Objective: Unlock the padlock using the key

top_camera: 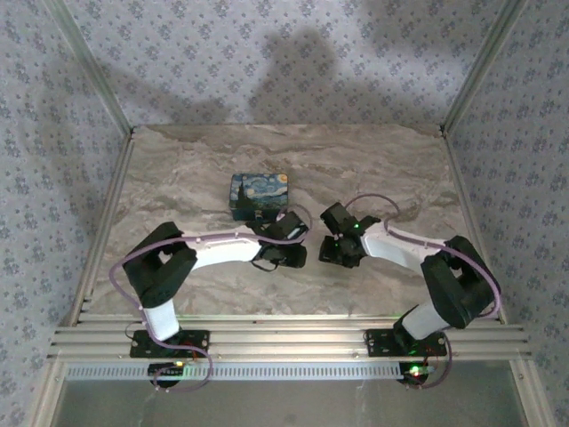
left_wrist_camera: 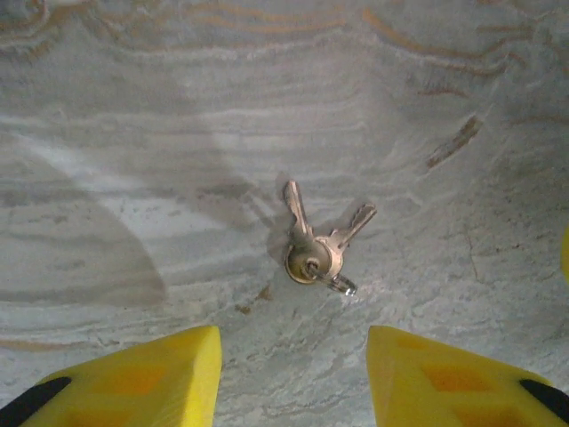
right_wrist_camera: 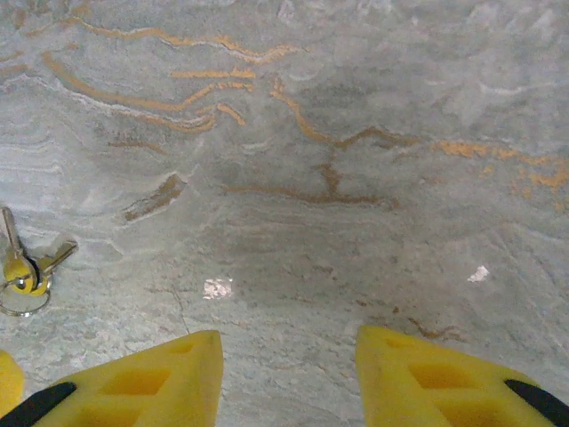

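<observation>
**Getting the keys off the desk cleanly**

My left tool hangs over the desk with its yellow fingers parted about halfway and nothing between them. My right tool is the same, half open and empty. The keys, two on one ring, lie flat on the marble just ahead of my left fingers, nearly in line with the gap. From my right wrist they sit far off at the left edge. A small box rests beyond my left tool, toward the far edge of the desk and a little left of its middle, with neither tool touching it.

I judge the step in hand to be lifting the keys, and my left tool is the better placed for it. The keys are thin metal on a hard, smooth top, so I should bring my fingertips right down to the desk before closing, or they will pass over the keys. The two blades splay in a V from the ring, and pinching both would give me a loose bundle. I would rather take one key by its head, near the ring, leaving its blade free to point outward. I should close slowly, since metal may skate on marble. My right tool should hold clear of the keys, ready to steady the box. I cannot make out a keyhole on the box from here.
</observation>
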